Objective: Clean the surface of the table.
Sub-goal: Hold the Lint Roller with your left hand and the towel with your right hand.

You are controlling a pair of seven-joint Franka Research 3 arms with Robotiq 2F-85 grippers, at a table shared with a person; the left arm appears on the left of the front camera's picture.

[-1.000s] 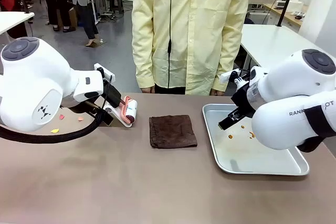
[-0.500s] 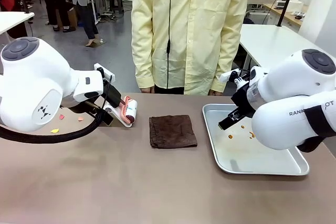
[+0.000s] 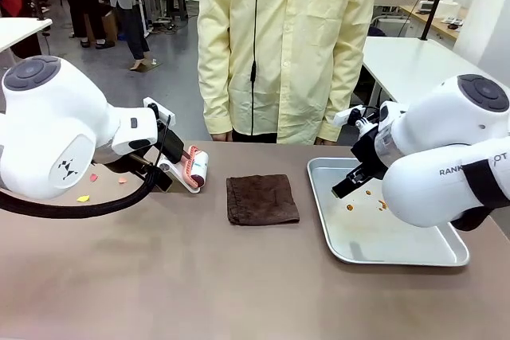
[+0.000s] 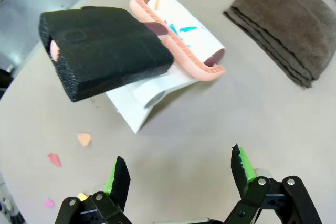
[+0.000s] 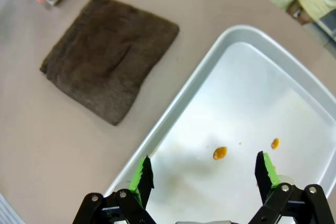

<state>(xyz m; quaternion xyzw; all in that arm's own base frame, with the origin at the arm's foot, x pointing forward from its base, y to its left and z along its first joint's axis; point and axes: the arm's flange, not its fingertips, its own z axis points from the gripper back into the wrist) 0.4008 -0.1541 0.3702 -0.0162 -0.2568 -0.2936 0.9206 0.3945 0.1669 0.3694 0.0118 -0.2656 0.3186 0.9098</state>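
Taupe table (image 3: 199,276) filled the front view's lower half. A folded brown cloth (image 3: 261,199) lay mid-table, with a lint roller (image 3: 195,169) at its 9 o'clock and a steel tray (image 3: 398,248) at 3 o'clock, orange spots (image 3: 350,208) inside. Paper scraps (image 3: 83,197) lay farther toward 9. Left gripper (image 4: 179,166) hung spread beside the roller. Right gripper (image 5: 203,169) hung spread over the tray. Both held nothing.
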